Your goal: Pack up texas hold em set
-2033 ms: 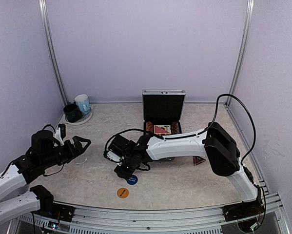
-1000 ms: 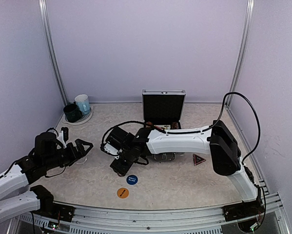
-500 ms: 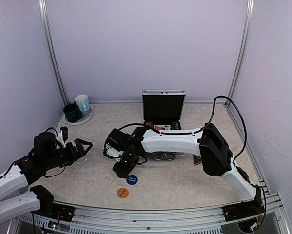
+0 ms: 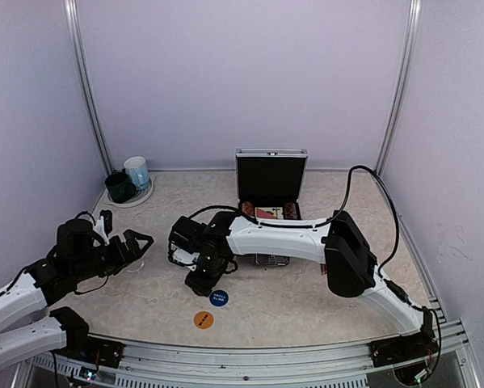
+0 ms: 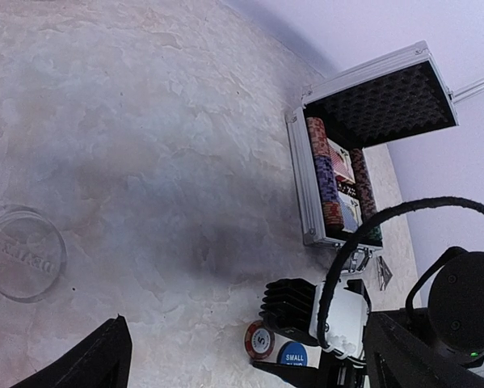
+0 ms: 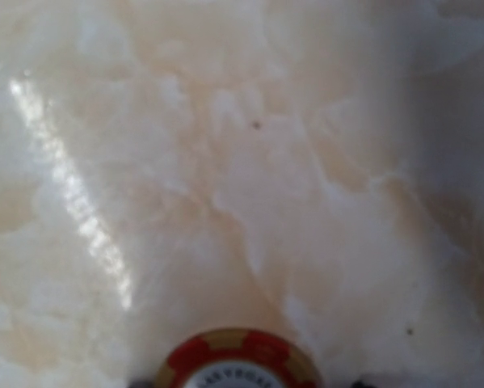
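The red-and-tan poker chip (image 6: 237, 360) lies flat on the marbled beige desk (image 6: 225, 162), just beside the blue round button (image 5: 292, 354), apart from the open silver aluminium case (image 5: 300, 182). The right gripper (image 4: 198, 281) should straddle its rim squarely before pinching; whether its jaws grip yet, I cannot tell. The left gripper (image 4: 142, 246) has its jaws wide apart, empty.

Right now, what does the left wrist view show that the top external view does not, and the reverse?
Only the left wrist view: a red chip lying beside the blue button. Only the top external view: the two mugs and the orange button. Both: the open case, the blue button and the right arm.
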`<state>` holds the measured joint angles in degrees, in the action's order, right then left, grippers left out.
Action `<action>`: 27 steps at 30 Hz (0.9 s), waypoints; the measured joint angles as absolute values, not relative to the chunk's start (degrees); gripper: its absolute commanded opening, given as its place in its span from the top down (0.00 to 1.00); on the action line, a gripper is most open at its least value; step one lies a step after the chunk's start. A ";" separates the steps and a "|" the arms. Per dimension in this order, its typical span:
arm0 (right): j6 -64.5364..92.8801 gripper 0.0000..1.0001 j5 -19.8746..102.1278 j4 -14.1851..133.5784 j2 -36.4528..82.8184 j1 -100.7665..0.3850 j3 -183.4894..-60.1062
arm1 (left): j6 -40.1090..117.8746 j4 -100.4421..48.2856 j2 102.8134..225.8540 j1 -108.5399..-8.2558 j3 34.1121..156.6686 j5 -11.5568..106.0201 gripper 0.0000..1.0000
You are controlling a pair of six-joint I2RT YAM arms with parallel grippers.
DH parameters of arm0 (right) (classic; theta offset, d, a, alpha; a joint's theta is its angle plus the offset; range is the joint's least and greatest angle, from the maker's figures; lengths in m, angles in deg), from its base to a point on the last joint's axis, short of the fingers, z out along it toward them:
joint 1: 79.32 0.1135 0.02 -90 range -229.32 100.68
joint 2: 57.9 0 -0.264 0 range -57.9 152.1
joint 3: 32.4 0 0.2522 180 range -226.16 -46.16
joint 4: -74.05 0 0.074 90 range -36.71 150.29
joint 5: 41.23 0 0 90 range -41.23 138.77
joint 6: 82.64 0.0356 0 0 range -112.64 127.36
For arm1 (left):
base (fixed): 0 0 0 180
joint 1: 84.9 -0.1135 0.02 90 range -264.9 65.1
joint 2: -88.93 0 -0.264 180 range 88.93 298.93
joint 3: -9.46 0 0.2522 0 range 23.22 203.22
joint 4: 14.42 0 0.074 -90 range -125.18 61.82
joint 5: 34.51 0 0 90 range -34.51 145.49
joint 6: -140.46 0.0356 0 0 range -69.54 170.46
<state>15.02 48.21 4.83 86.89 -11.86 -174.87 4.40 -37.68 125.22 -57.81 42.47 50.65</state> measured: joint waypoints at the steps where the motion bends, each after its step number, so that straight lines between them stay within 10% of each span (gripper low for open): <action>1: 14.93 0.44 48.45 4.66 87.05 -11.77 -175.06 | 4.40 -37.70 125.31 -57.81 42.47 50.78 0.01; 27: 14.93 0.64 51.97 7.26 85.73 -10.61 -172.18 | 4.40 -38.09 126.05 -57.81 43.32 51.44 0.01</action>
